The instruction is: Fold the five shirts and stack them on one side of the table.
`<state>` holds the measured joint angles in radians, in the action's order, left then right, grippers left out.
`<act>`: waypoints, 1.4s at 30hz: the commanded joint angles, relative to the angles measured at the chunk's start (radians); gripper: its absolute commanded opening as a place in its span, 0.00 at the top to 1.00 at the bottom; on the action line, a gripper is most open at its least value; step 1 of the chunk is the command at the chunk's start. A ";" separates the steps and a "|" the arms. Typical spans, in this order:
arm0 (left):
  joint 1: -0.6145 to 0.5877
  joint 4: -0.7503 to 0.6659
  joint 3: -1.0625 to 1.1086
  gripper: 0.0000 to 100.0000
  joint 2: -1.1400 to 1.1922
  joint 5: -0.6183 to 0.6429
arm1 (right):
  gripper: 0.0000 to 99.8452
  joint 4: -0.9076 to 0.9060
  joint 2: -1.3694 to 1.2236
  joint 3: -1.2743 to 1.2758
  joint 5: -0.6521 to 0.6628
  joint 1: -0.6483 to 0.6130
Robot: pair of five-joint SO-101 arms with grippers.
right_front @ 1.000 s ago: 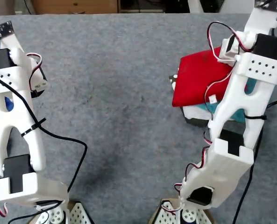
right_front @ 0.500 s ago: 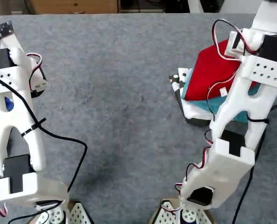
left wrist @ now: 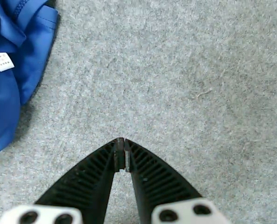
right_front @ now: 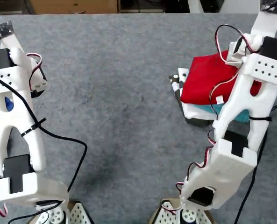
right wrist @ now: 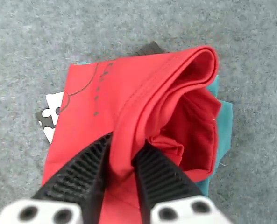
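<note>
1. Left gripper [left wrist: 121,150] is well away from the stack [right_front: 196,113], fingers pressed together, empty. The blue shirt [left wrist: 7,79] beside it looks unfolded.
2. Right gripper [right wrist: 123,147] pinches the folded red shirt [right wrist: 147,88] atop the stack. Guessing only blue's left.

Grey table [right_front: 119,84]: a broad bare stretch between the two arms, open from near edge to far. Right side is blocked by the shirt pile [right_front: 194,111], red shirt [right_front: 201,81] on top, right arm [right_front: 243,107] overhead. At the left edge, left arm [right_front: 10,116] stands over blue shirt [left wrist: 5,88].

Left jaws together, right jaws clamped.
</note>
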<state>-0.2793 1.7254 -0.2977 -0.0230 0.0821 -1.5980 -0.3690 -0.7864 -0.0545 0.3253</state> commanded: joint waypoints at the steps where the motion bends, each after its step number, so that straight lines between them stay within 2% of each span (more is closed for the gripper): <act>1: -0.002 0.005 -0.020 0.98 -0.047 0.002 | 0.99 0.021 0.005 0.002 0.011 0.030; 6: 0.000 0.005 -0.020 0.98 -0.047 0.002 | 0.97 0.015 0.005 0.004 0.069 0.039; 8: 0.000 0.003 -0.020 0.98 -0.047 0.002 | 0.89 0.014 0.005 0.004 0.086 0.041; 14: 0.000 0.003 -0.020 0.98 -0.047 0.003 | 0.58 -0.011 0.007 0.002 0.129 0.045; 17: 0.000 0.003 -0.020 0.98 -0.047 0.003 | 0.51 -0.031 0.007 -0.002 0.129 0.045; 20: 0.000 0.003 -0.020 0.98 -0.047 0.003 | 0.54 -0.026 0.010 -0.007 0.129 0.045; 22: 0.000 0.003 -0.020 0.98 -0.047 0.003 | 0.60 -0.026 0.007 -0.007 0.129 0.042; 24: 0.000 0.003 -0.020 0.98 -0.047 0.003 | 0.70 -0.003 0.005 -0.004 0.127 0.027; 28: 0.000 0.003 -0.020 0.98 -0.047 0.003 | 0.97 0.133 -0.033 -0.004 0.137 0.013; 29: 0.000 0.005 -0.020 0.98 -0.047 0.003 | 1.00 0.169 -0.051 -0.005 0.138 0.008; 32: 0.000 0.005 -0.020 0.98 -0.050 0.002 | 0.96 0.176 -0.105 -0.004 0.135 0.008; 36: 0.000 0.005 0.002 0.98 -0.107 -0.014 | 0.96 0.104 -0.188 0.004 0.124 0.042; 42: 0.000 -0.003 0.044 0.98 -0.159 -0.026 | 0.96 0.100 -0.378 -0.001 0.106 0.099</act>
<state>-0.2793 1.7254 -0.2578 -0.1350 0.0621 -1.4937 -0.7066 -0.7772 0.0591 0.3989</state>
